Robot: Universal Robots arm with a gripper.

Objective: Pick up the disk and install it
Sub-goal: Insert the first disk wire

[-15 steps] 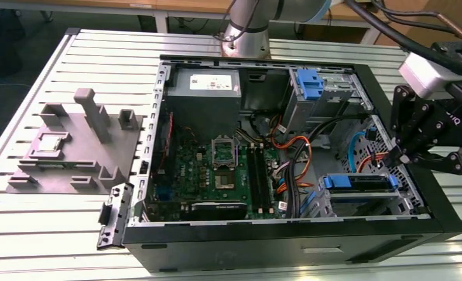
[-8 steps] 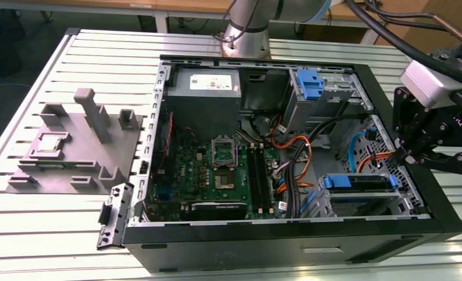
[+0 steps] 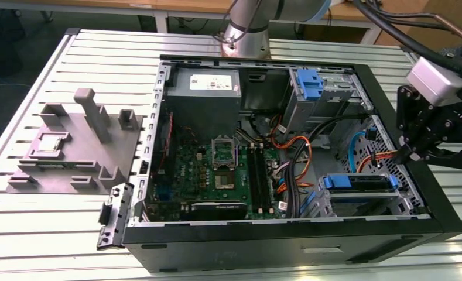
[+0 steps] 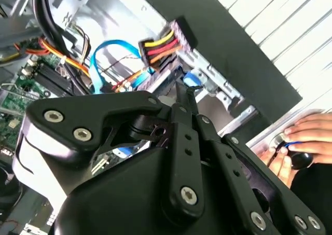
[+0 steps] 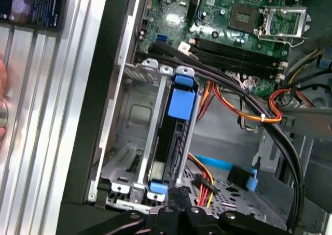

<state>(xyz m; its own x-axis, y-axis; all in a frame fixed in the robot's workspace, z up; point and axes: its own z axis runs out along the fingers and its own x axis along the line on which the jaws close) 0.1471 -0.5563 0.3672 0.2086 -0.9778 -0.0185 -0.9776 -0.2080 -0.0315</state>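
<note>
So the disk [image 3: 359, 183] is sitting inside the open computer case [image 3: 293, 246]. It's slotted into the drive cage [image 3: 363, 206] in the near corner, on the exterior view's right. Its bright blue carrier is the bit that jumps out. In the first wrist view the disk [image 5: 181, 105] stands on edge between the cage's metal rails [image 5: 129, 115] with a blue tab at each end, and it looks pushed all the way in.

The gripper [image 3: 410, 156] hangs over the case wall on the exterior view's right, just above that cage. In both wrist views [image 5: 179, 196] [image 4: 184, 92] the fingers look pressed together with nothing between them. The tip is right by the end of the disk, but I can't tell if it's actually touching.

Other stuff in the case: the green motherboard [image 3: 215, 170], the grey power supply [image 3: 207, 82] at the far side, a bundle of orange and black cables [image 3: 297, 158], and another blue carrier [image 3: 312, 85] in the far bay.

A grey fixture [image 3: 67, 146] sits on the slotted table [image 3: 51, 234], just beside the case on the exterior view's left. In the second wrist view a hand [image 4: 301, 136] rests outside the case wall, around a small black thing with a blue wire.
</note>
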